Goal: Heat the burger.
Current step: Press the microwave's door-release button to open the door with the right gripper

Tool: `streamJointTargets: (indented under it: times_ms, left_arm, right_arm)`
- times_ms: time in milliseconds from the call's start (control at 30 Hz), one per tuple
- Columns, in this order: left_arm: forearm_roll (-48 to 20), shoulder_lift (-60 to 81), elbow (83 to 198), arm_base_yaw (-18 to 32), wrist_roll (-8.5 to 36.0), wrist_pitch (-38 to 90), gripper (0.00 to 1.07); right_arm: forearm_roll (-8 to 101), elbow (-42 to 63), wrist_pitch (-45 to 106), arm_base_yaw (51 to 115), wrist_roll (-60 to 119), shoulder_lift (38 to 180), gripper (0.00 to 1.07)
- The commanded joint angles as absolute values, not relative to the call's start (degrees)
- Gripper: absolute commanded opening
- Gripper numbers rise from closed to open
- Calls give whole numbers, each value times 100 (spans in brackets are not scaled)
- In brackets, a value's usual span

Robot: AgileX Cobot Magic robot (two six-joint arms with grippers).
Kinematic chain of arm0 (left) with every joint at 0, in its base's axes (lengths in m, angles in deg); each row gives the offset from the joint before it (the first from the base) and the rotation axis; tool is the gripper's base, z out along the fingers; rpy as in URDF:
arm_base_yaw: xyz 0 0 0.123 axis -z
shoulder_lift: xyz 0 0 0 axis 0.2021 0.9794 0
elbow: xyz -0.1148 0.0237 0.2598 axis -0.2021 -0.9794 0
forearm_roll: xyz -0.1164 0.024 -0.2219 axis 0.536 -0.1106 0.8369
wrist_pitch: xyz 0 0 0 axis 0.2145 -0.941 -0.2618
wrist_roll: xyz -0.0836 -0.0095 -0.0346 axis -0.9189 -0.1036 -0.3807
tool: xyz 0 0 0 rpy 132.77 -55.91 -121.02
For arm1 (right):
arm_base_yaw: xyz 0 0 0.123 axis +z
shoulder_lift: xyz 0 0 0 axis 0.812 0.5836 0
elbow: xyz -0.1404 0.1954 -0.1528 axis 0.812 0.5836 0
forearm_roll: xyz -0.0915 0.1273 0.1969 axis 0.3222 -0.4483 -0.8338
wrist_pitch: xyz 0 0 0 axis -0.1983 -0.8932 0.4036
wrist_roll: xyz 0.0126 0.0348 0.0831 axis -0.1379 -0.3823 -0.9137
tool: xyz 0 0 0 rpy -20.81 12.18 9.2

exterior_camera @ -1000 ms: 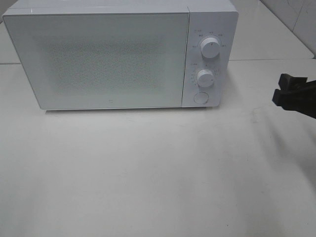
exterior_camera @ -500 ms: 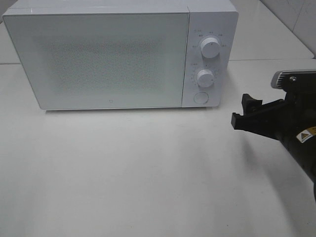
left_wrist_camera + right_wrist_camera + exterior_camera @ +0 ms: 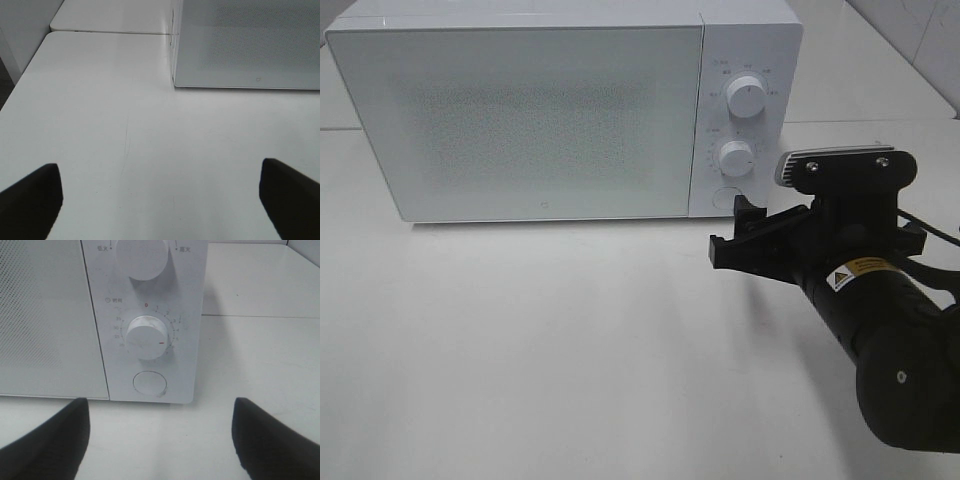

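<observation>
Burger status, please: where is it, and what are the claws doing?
Right gripper open, empty, facing the round button on the microwave. Left gripper open, empty, over the table. Burger not in view; door shut. Nothing blocking the button.

I see a plain white tabletop (image 3: 520, 340), matte, evenly lit, with only soft shadows on it. A second white surface (image 3: 110, 17) butts against its far edge along a thin seam. Pale tiled wall (image 3: 925, 35) at the far right corner.
</observation>
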State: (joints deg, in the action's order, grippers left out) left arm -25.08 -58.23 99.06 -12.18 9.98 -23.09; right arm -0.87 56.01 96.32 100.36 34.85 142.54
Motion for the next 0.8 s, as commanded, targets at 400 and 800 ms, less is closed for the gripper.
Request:
streamJointTargets:
  times_ms: [400,800]
  left_arm:
    - [-2531,-5868,9895,-1229,998,-2257,100]
    - [-2531,-5868,9895,-1229,998,-2257,100]
  right_arm:
    - [-373,5527,9541,10128,448,14311,46]
    - [-339,5527,9460,10128,-4004,14311,19]
